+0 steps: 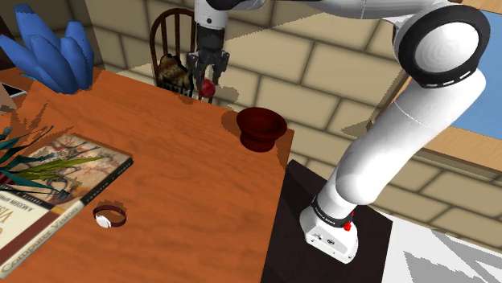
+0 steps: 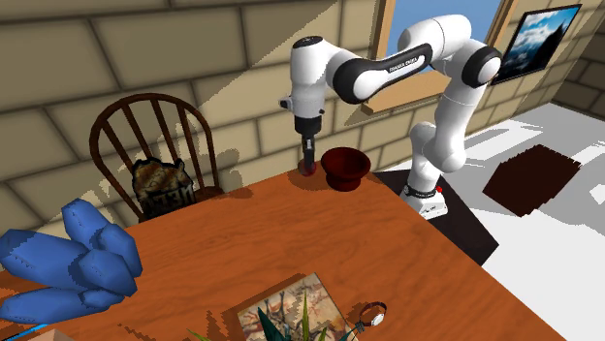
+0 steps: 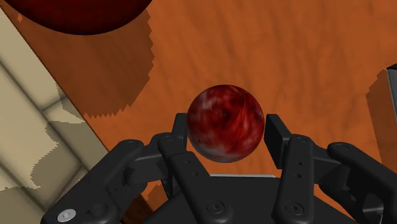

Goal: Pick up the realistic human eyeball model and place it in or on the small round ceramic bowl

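Observation:
The eyeball model (image 3: 226, 124) is a dark red marbled ball. It sits between the black fingers of my gripper (image 3: 227, 127), which press against its two sides. In the shoulder view the gripper (image 1: 207, 76) points straight down at the table's far edge with the ball (image 1: 207, 87) at its tips. Whether the ball rests on the wood or hangs just above it I cannot tell. The small round bowl (image 1: 261, 127) is dark red and stands near the table corner, a short way to the shoulder view's right of the gripper. In the second exterior view the ball (image 2: 308, 167) is just left of the bowl (image 2: 347, 165).
A wooden chair (image 1: 170, 32) with a brown basket-like object (image 1: 173, 72) stands behind the table's far edge. Books (image 1: 56, 181), green leaves and a wristwatch (image 1: 109, 217) lie on the orange-brown table (image 1: 177, 161) nearer the camera. A blue spiky object (image 1: 52, 48) stands at the far left.

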Controlling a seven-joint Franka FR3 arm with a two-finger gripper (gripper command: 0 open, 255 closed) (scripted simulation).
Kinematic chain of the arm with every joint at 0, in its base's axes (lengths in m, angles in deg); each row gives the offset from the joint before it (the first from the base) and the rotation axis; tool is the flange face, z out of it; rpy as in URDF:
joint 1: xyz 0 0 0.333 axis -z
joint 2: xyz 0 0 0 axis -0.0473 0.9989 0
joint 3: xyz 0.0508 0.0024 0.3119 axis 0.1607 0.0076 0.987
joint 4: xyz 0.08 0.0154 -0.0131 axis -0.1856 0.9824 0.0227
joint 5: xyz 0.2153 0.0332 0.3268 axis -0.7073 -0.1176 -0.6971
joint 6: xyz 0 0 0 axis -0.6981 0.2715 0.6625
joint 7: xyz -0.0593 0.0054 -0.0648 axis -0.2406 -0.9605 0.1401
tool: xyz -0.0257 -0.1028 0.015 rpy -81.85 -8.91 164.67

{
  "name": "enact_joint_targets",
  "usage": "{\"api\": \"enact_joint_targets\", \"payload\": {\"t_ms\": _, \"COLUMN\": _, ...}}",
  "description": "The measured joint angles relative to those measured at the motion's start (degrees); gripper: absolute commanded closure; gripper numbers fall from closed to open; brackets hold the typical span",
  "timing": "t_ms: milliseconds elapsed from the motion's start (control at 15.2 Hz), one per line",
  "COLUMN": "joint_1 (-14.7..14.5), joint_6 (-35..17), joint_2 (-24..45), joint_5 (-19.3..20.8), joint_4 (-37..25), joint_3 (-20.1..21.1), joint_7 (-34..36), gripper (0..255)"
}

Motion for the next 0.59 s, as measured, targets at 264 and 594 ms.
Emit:
{"api": "enact_joint_targets", "payload": {"t_ms": 264, "joint_1": 1.0, "joint_6": 0.1, "joint_2": -8.5, "joint_5": -0.6, "joint_4": 8.6, "joint_3": -1.8, "joint_7": -3.1, "gripper": 255}}
{"api": "enact_joint_targets", "payload": {"t_ms": 594, "joint_1": 2.2, "joint_6": 1.0, "joint_2": -19.1, "joint_5": -0.3, "joint_4": 18.6, "joint_3": -4.6, "joint_7": -7.1, "gripper": 255}}
